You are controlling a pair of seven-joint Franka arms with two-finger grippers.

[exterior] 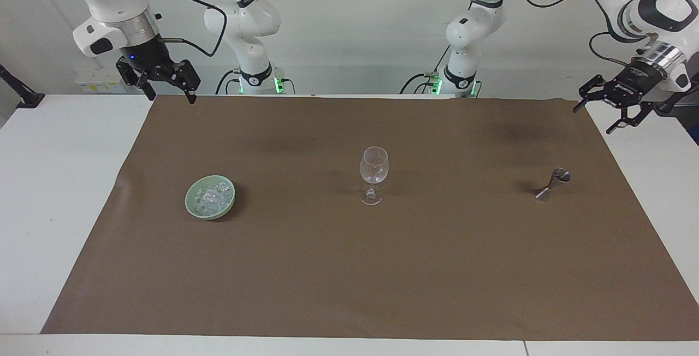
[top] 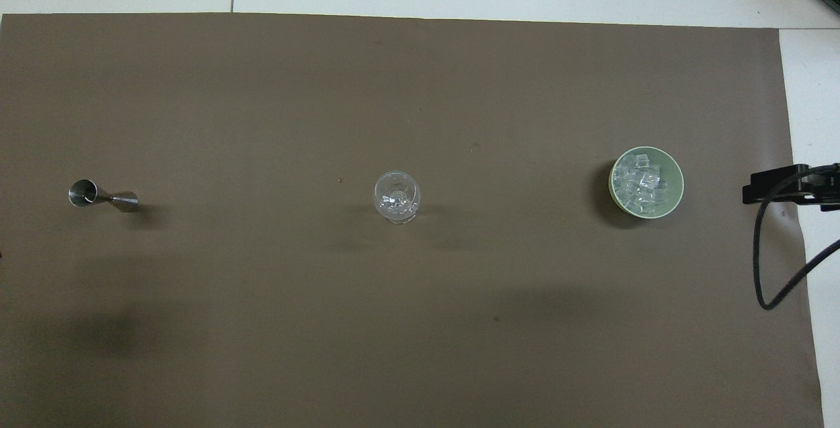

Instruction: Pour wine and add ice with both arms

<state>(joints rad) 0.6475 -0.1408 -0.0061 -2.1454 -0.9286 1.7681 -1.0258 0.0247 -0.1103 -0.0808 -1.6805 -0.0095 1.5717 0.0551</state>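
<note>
On the desk, a brown sheet covers most of the white top. Toward the right arm's end, the ice is heaped in a green bowl. A glass stands upright mid-sheet, apparently empty. A steel jigger stands upright toward the left arm's end. All three sit well apart, with nothing between them.

The right gripper hangs over the sheet's side edge by the bowl, fingers spread. The left gripper hangs by the sheet's other side edge, fingers spread. A white wall backs the arms.
</note>
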